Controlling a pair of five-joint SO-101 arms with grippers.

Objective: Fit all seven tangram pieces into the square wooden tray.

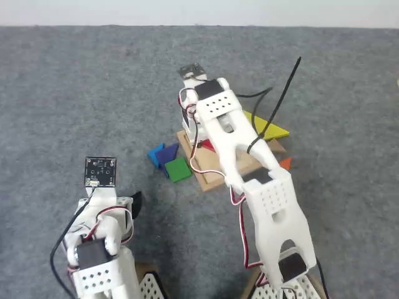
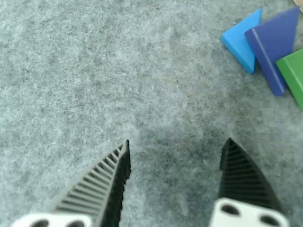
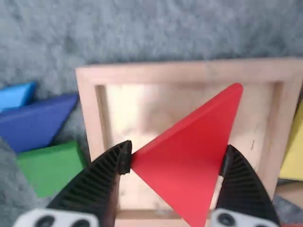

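From above, the right arm [image 1: 249,156] hides most of the tray [image 1: 209,180]; the right gripper [image 3: 177,153] is clamped on the red triangle [image 3: 189,165] over the tray's floor, whether touching it I cannot tell; yellow piece [image 1: 274,131] and orange piece [image 1: 285,163] peek past the arm; purple piece [image 1: 167,152], green piece [image 1: 178,169] and blue piece [image 1: 154,154] lie beside the tray; the left gripper [image 2: 175,151] gapes over carpet [image 2: 94,71].

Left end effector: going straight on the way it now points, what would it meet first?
Probably the grey carpet: the left end effector aims at a bare patch, and the light blue piece lies aside.
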